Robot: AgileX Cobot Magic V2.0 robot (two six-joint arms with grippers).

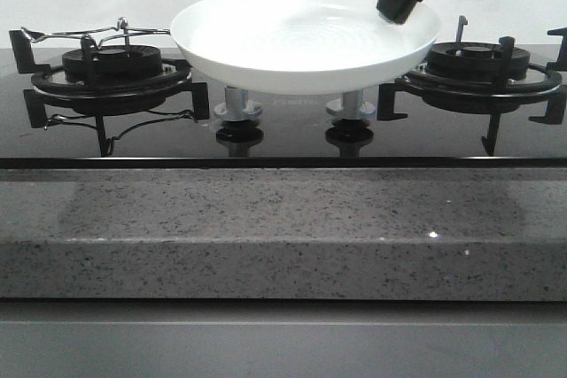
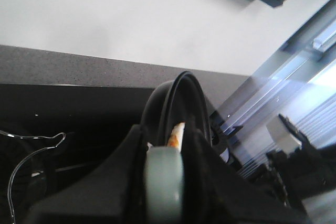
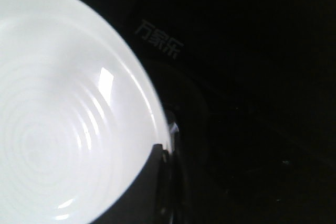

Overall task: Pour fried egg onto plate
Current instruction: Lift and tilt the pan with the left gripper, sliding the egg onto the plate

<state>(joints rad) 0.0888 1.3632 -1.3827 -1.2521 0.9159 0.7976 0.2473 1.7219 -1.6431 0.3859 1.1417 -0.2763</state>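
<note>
A glossy white plate (image 1: 306,37) hung in the air above the middle of a black glass hob (image 1: 283,135), pinched at its far right rim by the right end effector (image 1: 400,8), whose dark fingers were clamped onto the rim in both the front and right wrist views. The dish sat nearly level, tipped slightly toward the camera, its concentric rings bare: no food lay on it. Below it stood two control knobs (image 1: 237,108), with a gas burner (image 1: 111,68) on the left carrying a thin wire rack (image 1: 89,34), and a second burner (image 1: 478,64) on the right. A speckled grey counter (image 1: 283,227) ran along the front.

The left end effector (image 2: 164,182) did not appear in the front view. Its wrist camera showed its fingers closed around a pale grey-green handle, with the dark pan (image 2: 176,103) beyond it seen nearly edge-on. A small orange-and-cream sliver at the pan's inner edge was probably the fried egg (image 2: 177,136), though too little showed to be sure.

The plate looked to be positioned as the receiver, with the pour itself not yet done. The next move would likely call for bringing the pan's lip over the plate's centre and tilting until the egg slid out, while the right arm held the dish steady and level.
</note>
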